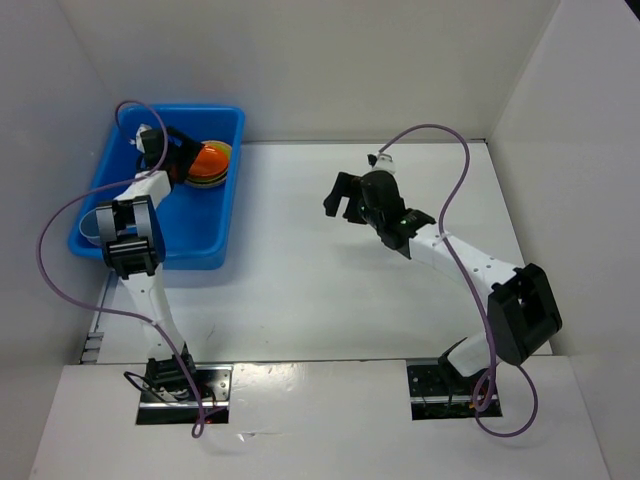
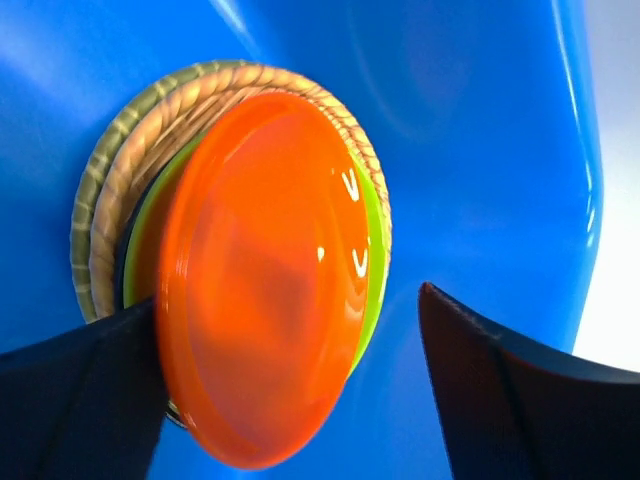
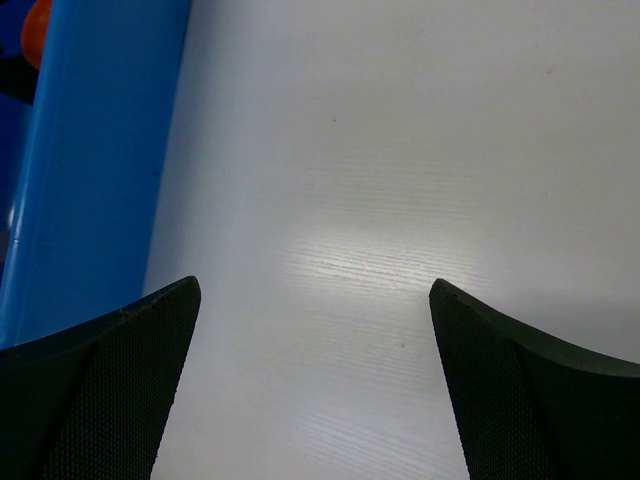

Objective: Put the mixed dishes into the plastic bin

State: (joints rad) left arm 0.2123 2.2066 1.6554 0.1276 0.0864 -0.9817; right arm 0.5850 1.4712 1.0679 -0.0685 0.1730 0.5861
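Note:
The blue plastic bin (image 1: 225,205) stands at the far left. Inside it is a tilted stack of plates (image 1: 210,163). In the left wrist view the orange plate (image 2: 265,270) is in front, with a lime-green plate (image 2: 373,260) and two tan woven plates (image 2: 120,180) behind, all against the bin wall (image 2: 480,150). My left gripper (image 1: 182,160) is inside the bin and open around the orange plate's edge (image 2: 288,300); the right finger (image 2: 500,400) stands clear of it. My right gripper (image 1: 347,203) is open and empty over the table (image 3: 312,285). No cups show.
White walls close the table at the back and on both sides. The bin's outer wall (image 3: 90,170) shows at the left of the right wrist view, with bare white tabletop (image 3: 400,150) beside it.

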